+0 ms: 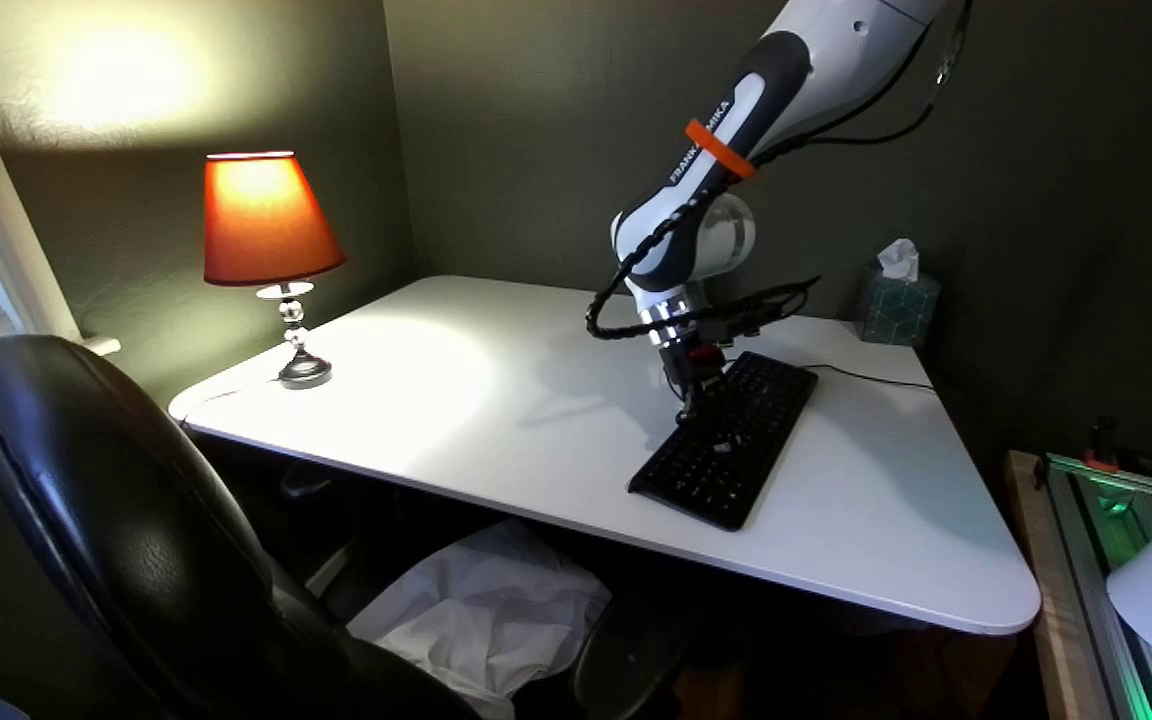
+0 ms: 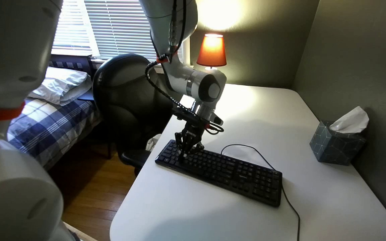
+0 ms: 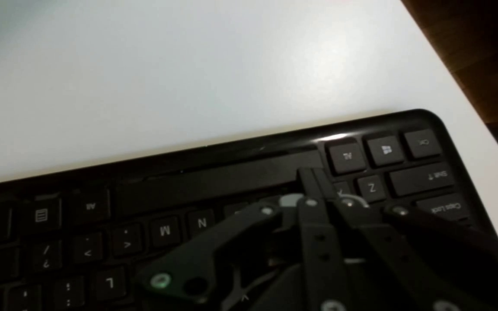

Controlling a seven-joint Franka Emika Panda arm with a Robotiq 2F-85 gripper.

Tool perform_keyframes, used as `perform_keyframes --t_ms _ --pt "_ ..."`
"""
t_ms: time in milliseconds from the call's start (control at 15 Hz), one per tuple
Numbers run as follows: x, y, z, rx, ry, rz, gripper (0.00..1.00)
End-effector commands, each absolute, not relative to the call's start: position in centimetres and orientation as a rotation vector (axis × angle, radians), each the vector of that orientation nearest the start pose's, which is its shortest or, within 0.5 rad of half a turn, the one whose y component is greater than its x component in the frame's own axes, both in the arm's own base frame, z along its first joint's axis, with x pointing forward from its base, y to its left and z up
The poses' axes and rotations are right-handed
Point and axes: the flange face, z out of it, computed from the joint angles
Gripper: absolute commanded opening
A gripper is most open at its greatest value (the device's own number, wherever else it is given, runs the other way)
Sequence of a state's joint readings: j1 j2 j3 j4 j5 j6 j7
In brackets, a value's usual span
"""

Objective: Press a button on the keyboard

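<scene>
On the smooth white tabletop [image 2: 196,207]: flat black rectangular keyboard [image 2: 219,171], black jointed hand [image 3: 313,174] clenched, empty, at its long black spacebar [image 3: 218,180]; contact unclear. Overpressing at a slant could skid the keyboard or jam the key.

Arm [image 1: 772,95] bent, tool [image 3: 312,172] downward, fingertips [image 3: 306,178] together

In an exterior view, the camera faces down across the desk [image 1: 506,420], chair [image 1: 126,520] near at lower left. In an exterior view, the camera faces along the desk toward the lamp [image 2: 212,51], arm link [image 2: 15,164] close at left. Both exterior views share desk, lamp and keyboard [image 2: 220,172]. Wrist view faces down, close above the keyboard.
</scene>
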State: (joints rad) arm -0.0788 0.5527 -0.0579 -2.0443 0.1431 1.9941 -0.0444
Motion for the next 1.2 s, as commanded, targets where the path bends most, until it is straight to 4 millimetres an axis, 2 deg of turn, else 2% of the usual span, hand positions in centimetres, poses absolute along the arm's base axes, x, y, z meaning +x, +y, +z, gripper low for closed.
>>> perform_keyframes --t_ms 0,400,1133 --pt "51.9 -6.5 12.8 -2.851 0.281 0.909 0.0" --pt "52.1 -6.7 12.7 -2.839 0.279 0.916 0.0" --pt "52.0 -5.8 15.9 -2.877 0.233 0.814 0.0"
